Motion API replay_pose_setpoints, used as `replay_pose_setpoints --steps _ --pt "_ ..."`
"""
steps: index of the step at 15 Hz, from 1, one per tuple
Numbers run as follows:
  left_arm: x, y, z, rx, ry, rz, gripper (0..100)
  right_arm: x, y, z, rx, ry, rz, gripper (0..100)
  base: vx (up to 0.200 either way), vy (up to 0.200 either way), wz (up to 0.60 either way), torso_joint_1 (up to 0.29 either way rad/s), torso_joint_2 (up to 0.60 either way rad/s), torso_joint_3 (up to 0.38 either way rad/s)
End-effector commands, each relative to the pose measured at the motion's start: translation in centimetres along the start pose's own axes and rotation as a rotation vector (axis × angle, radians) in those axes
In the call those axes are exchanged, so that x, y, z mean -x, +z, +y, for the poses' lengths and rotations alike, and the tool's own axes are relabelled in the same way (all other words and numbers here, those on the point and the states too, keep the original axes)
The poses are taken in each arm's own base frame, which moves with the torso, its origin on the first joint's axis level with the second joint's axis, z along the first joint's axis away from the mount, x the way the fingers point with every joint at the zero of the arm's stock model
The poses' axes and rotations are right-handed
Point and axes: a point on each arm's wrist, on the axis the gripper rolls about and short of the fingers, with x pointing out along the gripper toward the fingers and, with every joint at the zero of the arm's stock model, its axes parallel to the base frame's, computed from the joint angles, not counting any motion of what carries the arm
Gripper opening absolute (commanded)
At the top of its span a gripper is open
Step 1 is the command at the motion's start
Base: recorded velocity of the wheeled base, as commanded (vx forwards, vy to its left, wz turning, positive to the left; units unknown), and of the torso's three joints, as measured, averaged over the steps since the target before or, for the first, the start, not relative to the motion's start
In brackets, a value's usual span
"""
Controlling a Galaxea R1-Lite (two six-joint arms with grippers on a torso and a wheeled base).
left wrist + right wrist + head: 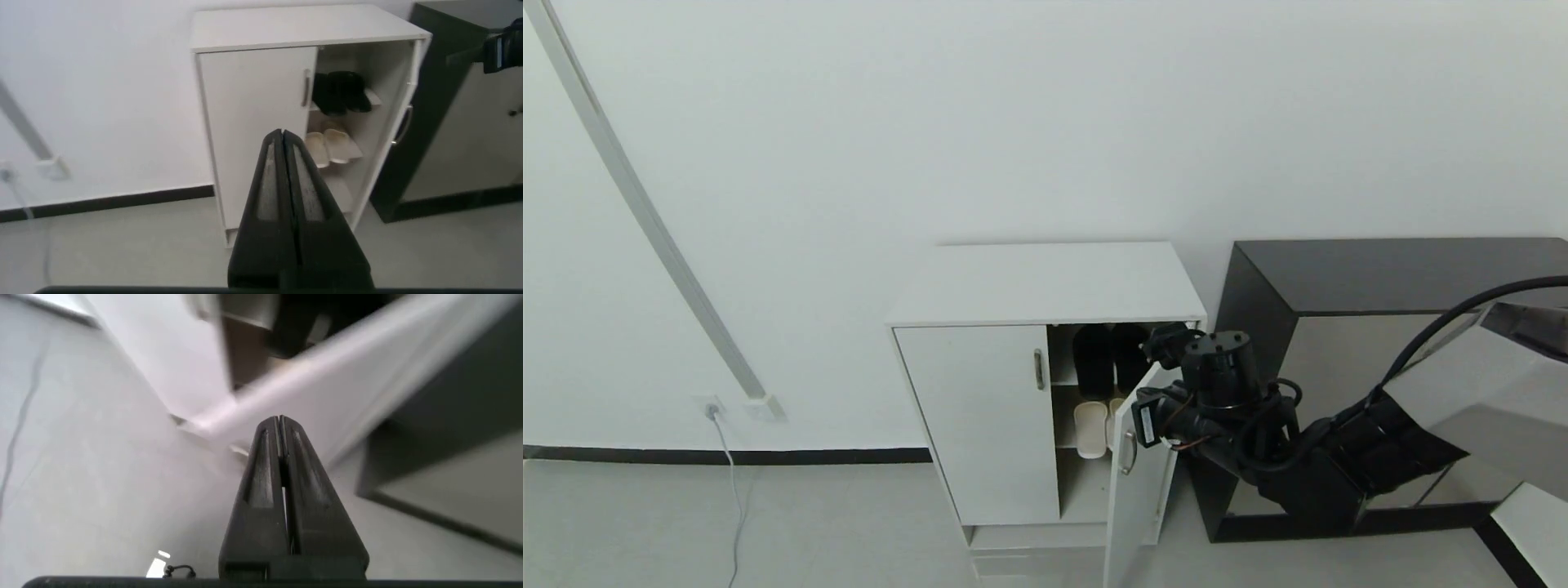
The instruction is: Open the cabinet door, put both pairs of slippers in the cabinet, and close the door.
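Observation:
The white cabinet [1045,282] stands against the wall with its left door [980,416] closed and its right door [1137,465] swung partly open. A black pair of slippers [1104,355] stands on the upper shelf and a cream pair [1092,426] on the shelf below; the left wrist view shows the black pair [339,90] and the cream pair [331,147] too. My right gripper [1160,341] is shut and empty by the top outer edge of the open door [327,371]. My left gripper [283,143] is shut and empty, well back from the cabinet front.
A black cabinet [1380,278] stands close on the right of the white one, just behind the open door. A wall socket with a hanging cable [712,408] is at the left. Bare grey floor [809,531] lies in front.

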Motion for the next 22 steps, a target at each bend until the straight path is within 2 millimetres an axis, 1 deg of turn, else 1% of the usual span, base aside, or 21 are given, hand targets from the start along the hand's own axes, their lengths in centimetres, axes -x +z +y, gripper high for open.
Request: replay_pose_setpoints --steps 1,4,7,8,9,11,12,13,14,16,18,19,22 --pt "0.0 0.0 0.0 0.003 -0.001 0.001 0 0.1 -0.1 -0.2 -0.001 -0.007 0.001 0 0.0 0.0 0.0 0.0 0.0 0.0" --pt "0.0 0.0 0.0 0.003 -0.001 0.001 0 0.5 -0.8 -0.4 -0.004 -0.009 -0.023 0 0.0 0.0 0.0 0.0 0.0 0.0" --pt "0.0 0.0 0.0 0.001 -0.002 0.001 0 1.7 -2.7 -1.0 0.051 -0.003 -0.007 0 0.0 0.0 0.0 0.0 0.0 0.0" --pt "0.0 0.0 0.0 0.003 -0.002 0.001 0 2.4 -3.9 -1.2 0.054 0.009 0.001 0 0.0 0.0 0.0 0.0 0.0 0.0" --pt "0.0 0.0 0.0 0.001 -0.002 0.001 0 2.8 -4.6 -1.4 0.054 0.008 0.006 0 0.2 0.0 0.0 0.017 0.01 0.002" --pt "0.0 0.0 0.0 0.003 -0.002 0.001 0 4.0 -6.7 -1.8 0.056 0.01 0.042 0 0.2 0.0 0.0 -0.01 0.0 0.005" --pt "0.0 0.0 0.0 0.003 -0.001 0.001 0 4.4 -7.7 -1.9 0.057 0.019 0.052 0 0.2 0.0 0.0 0.002 0.0 0.002" --pt "0.0 0.0 0.0 0.003 -0.002 0.001 0 4.4 -8.3 -2.0 0.056 0.017 0.055 0 0.0 0.0 0.0 0.0 0.0 0.0" --pt "0.0 0.0 0.0 0.003 -0.001 0.001 0 4.3 -9.1 -2.2 0.054 0.014 0.052 0 0.0 0.0 0.0 0.0 0.0 0.0" --pt "0.0 0.0 0.0 0.003 -0.001 0.001 0 3.8 -9.8 -2.2 0.053 0.012 0.052 0 0.0 0.0 0.0 0.0 0.0 0.0" --pt "0.0 0.0 0.0 0.003 -0.001 0.001 0 2.3 -9.9 -2.2 0.047 0.007 0.04 0 0.0 0.0 0.0 0.0 0.0 0.0" --pt "0.0 0.0 0.0 0.003 -0.001 0.001 0 1.9 -10.0 -2.2 0.046 0.005 0.039 0 0.0 0.0 0.0 0.0 0.0 0.0" --pt "0.0 0.0 0.0 0.003 -0.001 0.001 0 0.0 -10.0 -1.9 0.045 0.007 0.027 0 0.0 0.0 0.0 0.0 0.0 0.0"
